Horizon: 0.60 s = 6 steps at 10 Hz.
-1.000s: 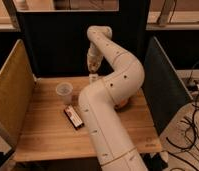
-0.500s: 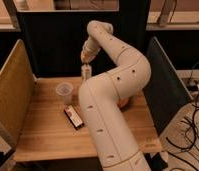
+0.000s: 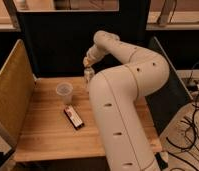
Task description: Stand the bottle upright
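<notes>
Nearest, a dark packet (image 3: 73, 117) lay on the bench (image 3: 43, 135); beyond it stood a translucent cup (image 3: 64, 92). Farthest, at upper centre, the gripper (image 3: 87, 66) was clenched on the upright bottle (image 3: 89, 76).

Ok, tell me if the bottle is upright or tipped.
Upright: the bottle is held vertical in the air over the table's back part, the shut gripper on its top.

Lab: partitioned wooden test table (image 3: 48, 132)
</notes>
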Each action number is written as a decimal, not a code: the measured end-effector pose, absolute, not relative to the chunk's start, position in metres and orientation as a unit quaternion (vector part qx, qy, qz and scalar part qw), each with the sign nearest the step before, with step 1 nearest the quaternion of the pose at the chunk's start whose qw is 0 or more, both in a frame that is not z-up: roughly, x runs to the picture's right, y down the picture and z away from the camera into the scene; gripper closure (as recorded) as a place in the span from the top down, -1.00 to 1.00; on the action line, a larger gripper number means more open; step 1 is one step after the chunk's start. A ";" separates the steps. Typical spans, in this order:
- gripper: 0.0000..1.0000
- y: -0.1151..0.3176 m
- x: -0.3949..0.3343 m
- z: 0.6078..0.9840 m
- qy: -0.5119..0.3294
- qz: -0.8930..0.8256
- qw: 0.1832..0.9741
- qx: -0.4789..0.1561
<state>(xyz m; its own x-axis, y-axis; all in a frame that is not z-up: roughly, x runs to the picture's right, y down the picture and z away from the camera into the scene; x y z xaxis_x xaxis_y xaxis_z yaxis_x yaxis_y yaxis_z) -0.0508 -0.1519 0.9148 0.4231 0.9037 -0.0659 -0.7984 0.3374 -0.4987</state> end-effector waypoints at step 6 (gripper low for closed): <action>-1.00 -0.144 -0.059 0.913 -0.130 0.524 0.806 -0.244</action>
